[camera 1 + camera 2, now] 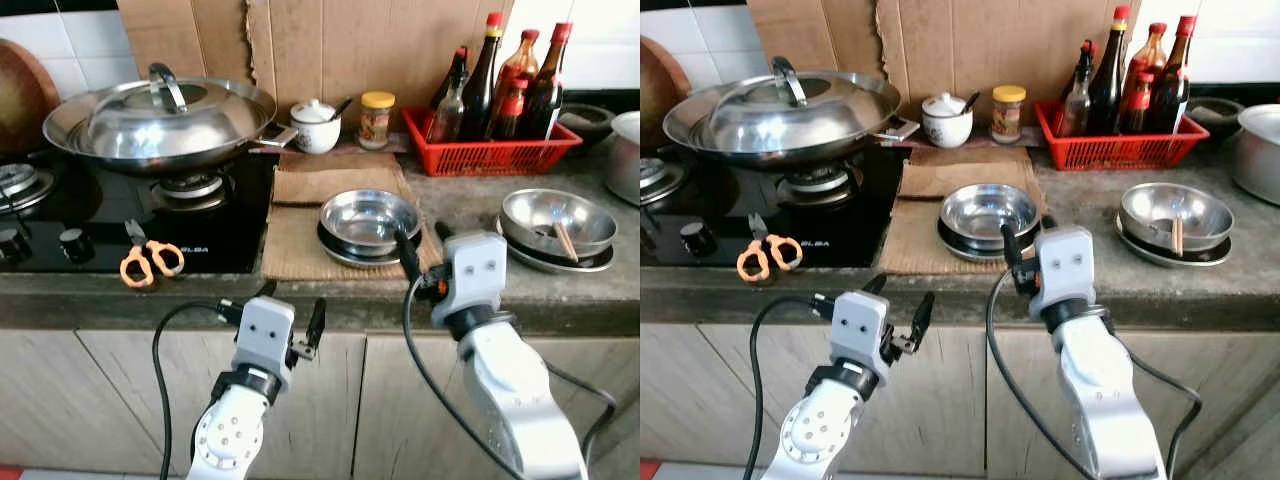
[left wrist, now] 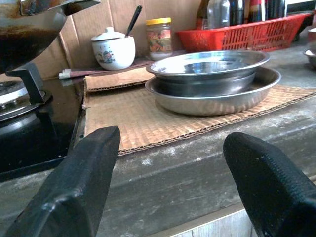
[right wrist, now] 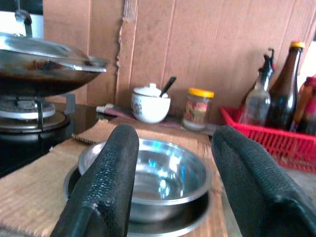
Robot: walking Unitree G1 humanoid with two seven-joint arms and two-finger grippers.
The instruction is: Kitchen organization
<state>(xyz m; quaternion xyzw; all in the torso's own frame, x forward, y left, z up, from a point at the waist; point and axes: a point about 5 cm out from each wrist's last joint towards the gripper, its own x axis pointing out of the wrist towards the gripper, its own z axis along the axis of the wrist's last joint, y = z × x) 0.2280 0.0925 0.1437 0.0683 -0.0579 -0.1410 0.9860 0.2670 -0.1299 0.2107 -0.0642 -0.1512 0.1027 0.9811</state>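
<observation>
A shiny steel bowl (image 1: 366, 217) sits stacked in a shallow steel plate on a corrugated cardboard mat (image 1: 296, 245) at the middle of the counter. My right gripper (image 1: 423, 245) is open just in front of that bowl's near right rim; in the right wrist view the bowl (image 3: 159, 177) lies between its two black fingers (image 3: 111, 173). My left gripper (image 1: 291, 307) is open and empty, held in front of the counter edge below the mat; its wrist view looks over the mat to the stacked bowl (image 2: 210, 66). A second steel bowl (image 1: 557, 220) holding chopsticks stands at the right.
A lidded wok (image 1: 160, 120) sits on the black gas hob, with orange-handled scissors (image 1: 150, 262) at the hob's front. At the back are a white lidded pot (image 1: 316, 127), a yellow-capped jar (image 1: 376, 120) and a red basket (image 1: 490, 152) of bottles. A metal pot (image 1: 625, 155) is far right.
</observation>
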